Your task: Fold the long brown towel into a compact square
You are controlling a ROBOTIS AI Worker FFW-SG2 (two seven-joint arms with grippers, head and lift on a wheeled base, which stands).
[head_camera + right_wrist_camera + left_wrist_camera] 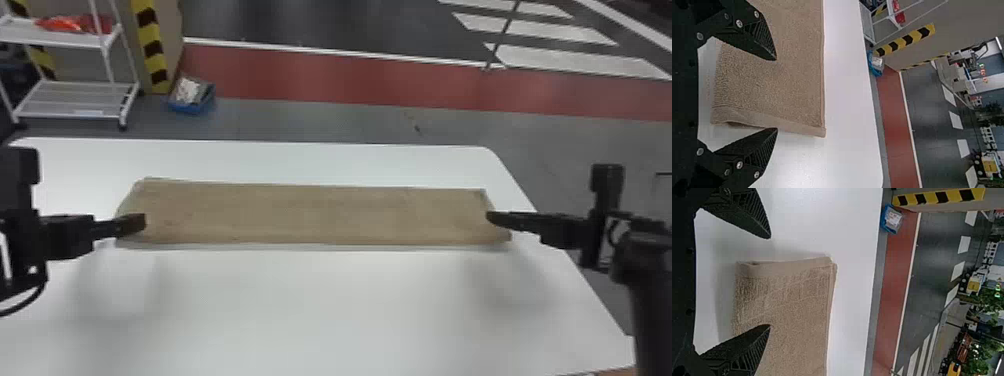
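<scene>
The long brown towel [315, 215] lies flat across the white table, its long sides running left to right. At its left end is my left gripper [134, 225]; at its right end, my right gripper [495, 218]. In the left wrist view the left gripper [770, 282] stands open, one finger over the towel [793, 301] and the other past its end edge. The right gripper [777, 94] is also open, its fingers on either side of the end hem of the towel [777, 82]. Neither holds the cloth.
The white table [320, 310] extends in front of and behind the towel, with its right edge slanting near my right arm. Beyond it on the floor are a blue bin [192, 97] and a white shelf rack [75, 100] at the back left.
</scene>
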